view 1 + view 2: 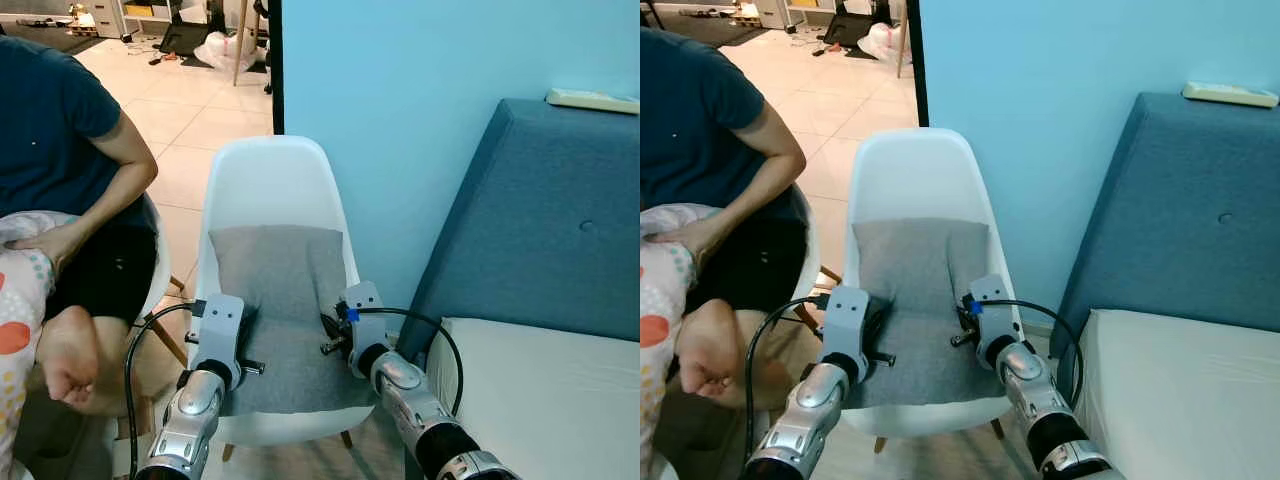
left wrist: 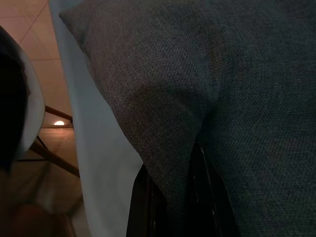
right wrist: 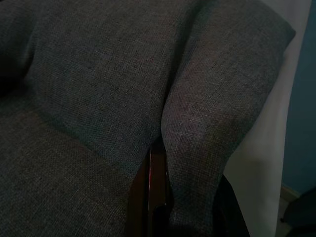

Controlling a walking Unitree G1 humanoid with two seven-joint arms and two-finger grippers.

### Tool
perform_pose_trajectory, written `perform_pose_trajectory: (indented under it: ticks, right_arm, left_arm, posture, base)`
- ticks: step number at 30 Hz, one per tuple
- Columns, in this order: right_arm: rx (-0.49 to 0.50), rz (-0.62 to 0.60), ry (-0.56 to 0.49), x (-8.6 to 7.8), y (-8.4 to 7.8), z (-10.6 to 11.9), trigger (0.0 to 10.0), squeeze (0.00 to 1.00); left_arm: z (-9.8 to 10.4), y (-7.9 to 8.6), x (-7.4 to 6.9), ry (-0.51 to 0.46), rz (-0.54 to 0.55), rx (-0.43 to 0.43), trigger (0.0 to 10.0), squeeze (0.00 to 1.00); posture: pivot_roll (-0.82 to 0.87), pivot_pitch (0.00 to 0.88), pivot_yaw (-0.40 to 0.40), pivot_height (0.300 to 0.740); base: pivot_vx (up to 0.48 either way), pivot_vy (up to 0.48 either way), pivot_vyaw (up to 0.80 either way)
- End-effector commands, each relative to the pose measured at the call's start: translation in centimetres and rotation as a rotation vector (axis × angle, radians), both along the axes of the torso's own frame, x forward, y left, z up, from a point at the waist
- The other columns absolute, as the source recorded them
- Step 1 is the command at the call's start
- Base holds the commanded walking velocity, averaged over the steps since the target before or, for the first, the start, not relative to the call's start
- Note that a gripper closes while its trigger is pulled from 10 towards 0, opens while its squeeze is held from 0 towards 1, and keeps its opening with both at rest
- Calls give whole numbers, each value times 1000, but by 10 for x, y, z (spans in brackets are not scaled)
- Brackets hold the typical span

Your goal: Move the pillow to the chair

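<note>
Blue wall [image 1: 400, 100] behind; blue bed headboard [image 1: 540, 220] at right. White chair [image 1: 270, 180] against the wall. Grey pillow [image 1: 280, 300] lying on its seat, upper end against the backrest. Seated person [image 1: 60, 150] at left. Left claw [image 1: 240, 330] pinching pillow's left edge; right claw [image 1: 335, 325] pinching its right edge.

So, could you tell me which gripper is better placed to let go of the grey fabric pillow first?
Neither clearly: the left gripper and right gripper each pinch a fold at opposite edges of the grey fabric pillow, which already lies on the white plastic chair.
</note>
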State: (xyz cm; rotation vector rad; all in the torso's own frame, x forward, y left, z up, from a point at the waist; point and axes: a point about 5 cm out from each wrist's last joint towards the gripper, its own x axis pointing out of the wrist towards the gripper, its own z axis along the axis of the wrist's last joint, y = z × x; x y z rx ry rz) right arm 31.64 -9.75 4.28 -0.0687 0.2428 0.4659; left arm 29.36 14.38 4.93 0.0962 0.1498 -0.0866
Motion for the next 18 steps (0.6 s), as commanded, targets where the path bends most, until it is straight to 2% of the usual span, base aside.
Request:
perform_pose_trajectory:
  ticks: [1, 8, 14, 18]
  right_arm:
    - [-29, -90, 32, -2, -24, -9, 10000, 0]
    - [-6, -130, 4, 6, -29, 2, 10000, 0]
    - [-7, -130, -19, 11, -30, 9, 10000, 0]
    - [-5, -132, -36, 13, -31, 13, 10000, 0]
  left_arm:
    - [13, 37, 8, -48, 134, 51, 10000, 0]
    - [17, 37, 15, -55, 91, 82, 10000, 0]
    - [25, 37, 19, -71, 69, 94, 10000, 0]
    - [30, 35, 22, -86, 51, 97, 10000, 0]
  posture:
    - [78, 101, -6, 676]
    - [69, 145, -3, 644]
    - [83, 228, -3, 644]
    - [87, 254, -5, 644]
  base:
    - [0, 0, 0]
    - [0, 0, 0]
    - [0, 0, 0]
    - [0, 0, 0]
